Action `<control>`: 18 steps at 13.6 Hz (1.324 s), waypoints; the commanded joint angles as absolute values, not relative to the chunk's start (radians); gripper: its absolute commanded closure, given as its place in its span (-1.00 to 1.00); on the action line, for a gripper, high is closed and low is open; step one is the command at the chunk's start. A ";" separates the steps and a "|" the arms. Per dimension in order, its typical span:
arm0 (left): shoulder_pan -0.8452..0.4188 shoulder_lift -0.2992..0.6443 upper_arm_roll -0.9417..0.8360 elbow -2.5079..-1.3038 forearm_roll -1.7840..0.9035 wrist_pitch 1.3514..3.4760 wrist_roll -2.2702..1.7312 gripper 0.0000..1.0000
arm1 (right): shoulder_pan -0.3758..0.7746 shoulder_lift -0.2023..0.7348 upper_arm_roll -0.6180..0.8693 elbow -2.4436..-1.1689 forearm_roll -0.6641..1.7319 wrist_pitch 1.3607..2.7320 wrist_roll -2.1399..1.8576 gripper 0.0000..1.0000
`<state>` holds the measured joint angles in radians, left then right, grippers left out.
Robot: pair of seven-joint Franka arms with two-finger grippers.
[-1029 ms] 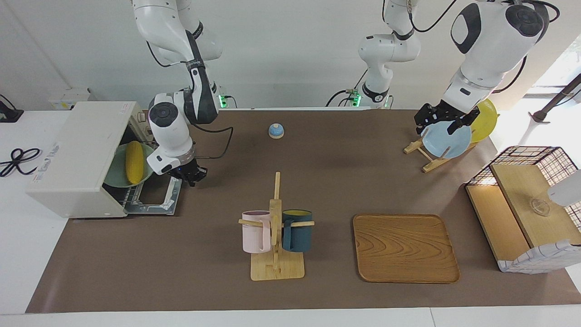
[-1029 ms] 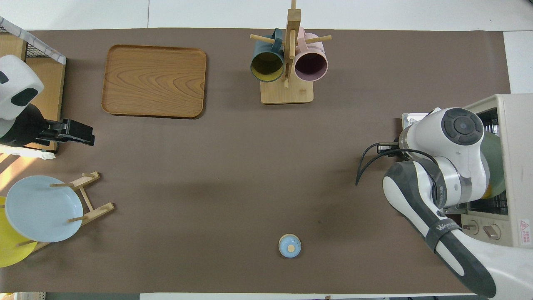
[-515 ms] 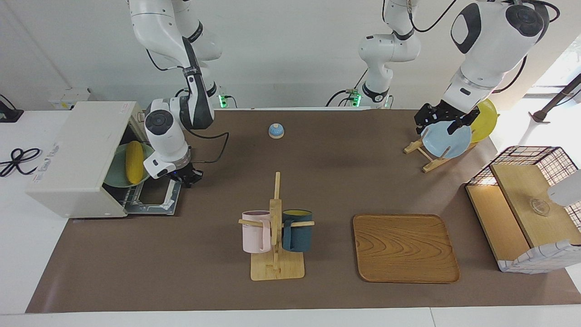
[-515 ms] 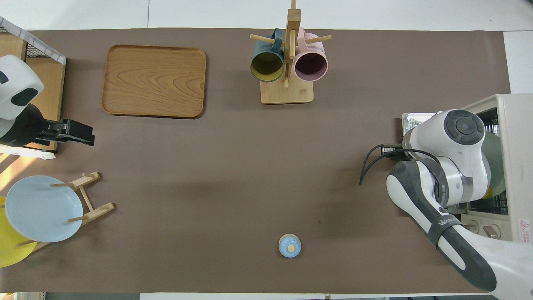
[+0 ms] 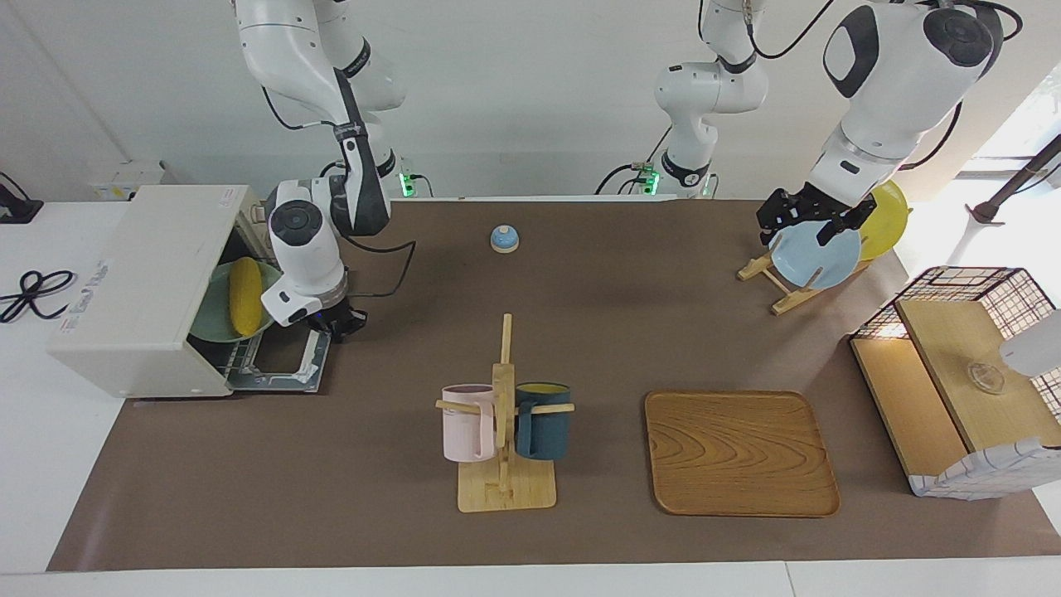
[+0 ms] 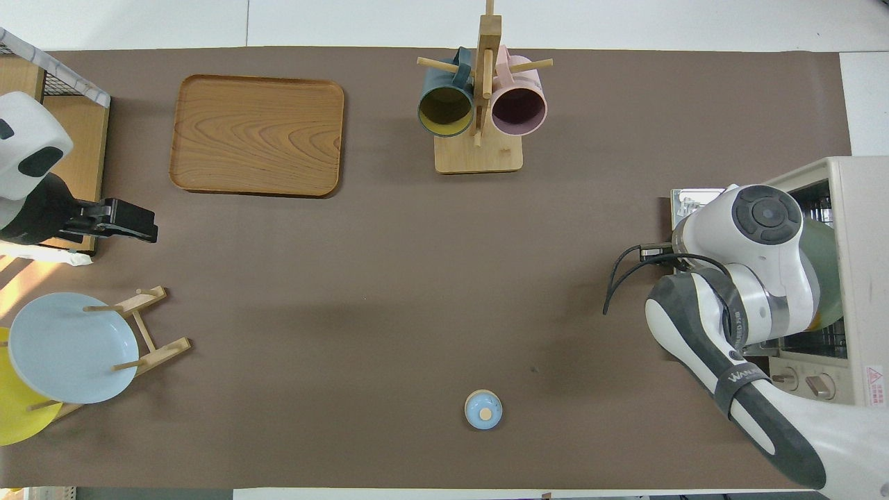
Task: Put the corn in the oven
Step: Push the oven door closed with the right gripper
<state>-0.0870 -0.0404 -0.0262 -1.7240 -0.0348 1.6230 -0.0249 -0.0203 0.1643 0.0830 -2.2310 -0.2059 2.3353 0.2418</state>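
The yellow corn (image 5: 245, 296) lies on a green plate (image 5: 209, 322) that sits on the rack in the mouth of the cream-white oven (image 5: 141, 282). The oven's door (image 5: 278, 369) is dropped open onto the table. My right gripper (image 5: 338, 322) is shut and empty, low over the door's edge nearer the table's middle, beside the plate. In the overhead view the right arm covers the corn; only the plate's rim (image 6: 826, 267) and the oven (image 6: 861, 229) show. My left gripper (image 5: 802, 222) waits open and empty, raised over the plate rack.
A mug rack (image 5: 504, 414) with a pink and a dark blue mug stands mid-table, with a wooden tray (image 5: 740, 452) beside it. A small blue bell (image 5: 504, 239) sits near the robots. The blue plate (image 5: 815, 255), the yellow plate (image 5: 887, 217) and a wire basket (image 5: 953, 373) are at the left arm's end.
My right gripper has shifted sideways toward the oven, closing in on the open door and the plate, still shut. The left arm and the corn have not moved.
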 commanded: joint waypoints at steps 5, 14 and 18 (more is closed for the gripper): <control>-0.080 -0.064 -0.034 -1.746 -0.017 1.626 -0.026 -1.00 | -0.057 0.147 0.089 -2.154 -0.370 2.189 0.224 1.00; -0.078 -0.063 -0.035 -1.746 -0.017 1.626 -0.026 -1.00 | -0.135 0.057 0.090 -2.005 -0.354 1.947 -0.030 1.00; -0.078 -0.063 -0.034 -1.746 -0.017 1.626 -0.026 -1.00 | -0.199 0.006 0.089 -1.999 -0.325 1.873 -0.139 1.00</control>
<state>-0.0870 -0.0404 -0.0263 -1.7240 -0.0348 1.6230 -0.0249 -0.1551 -0.0064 0.0912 -1.9919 -0.3137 1.8879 -0.0842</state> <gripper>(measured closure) 0.000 0.991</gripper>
